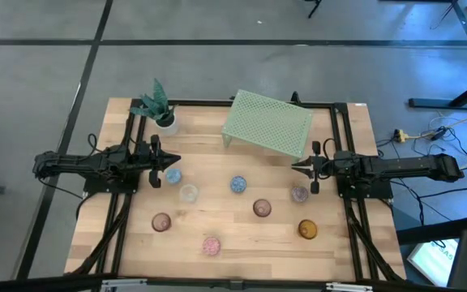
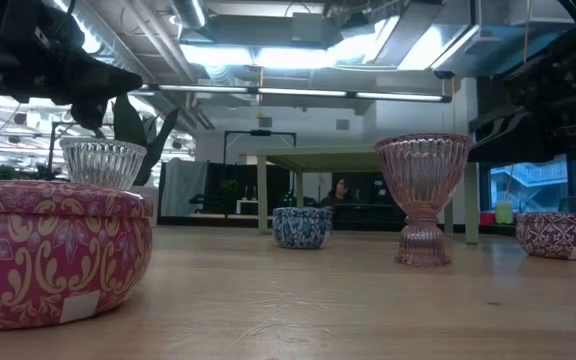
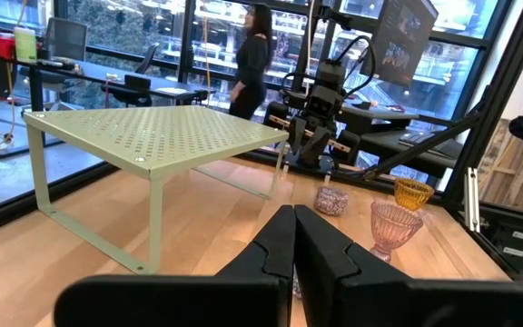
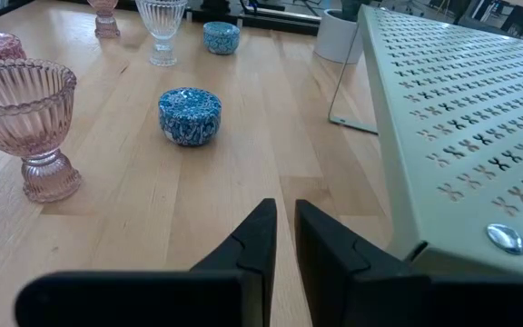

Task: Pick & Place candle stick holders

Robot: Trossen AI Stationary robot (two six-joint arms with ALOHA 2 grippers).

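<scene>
Across the wooden worktop (image 1: 242, 243) eight candle stick holders stood loosely spread, all below the green rack (image 1: 267, 123) (which sat at 12 o'clock, near the far edge). Seen from above, the light blue holder (image 1: 173, 175) lay at 9 o'clock, just beside the left gripper (image 1: 169, 161), with the clear ribbed cup (image 1: 188, 193) near it toward the middle. A dark blue patterned holder (image 1: 238, 185) sat close to the centre, and a pink stemmed cup (image 1: 262, 208) stood a little toward 4 o'clock from it. At 3 o'clock the purplish holder (image 1: 299, 194) rested just below the right gripper (image 1: 298, 165), and the amber cup (image 1: 307, 229) stood farther toward 5 o'clock. A brownish cup (image 1: 161, 222) waited at 7 o'clock, and a pink patterned tin (image 1: 211, 245) lay at 6 o'clock, near the front edge.

Both grippers hung over the worktop, pointing toward each other and holding nothing. Its own wrist view showed the left gripper (image 3: 294, 238) with fingers pressed together; the right gripper (image 4: 284, 227) showed only a narrow gap between its fingers. A white pot with a green plant (image 1: 160, 109) stood at 11 o'clock, beside the rack.
</scene>
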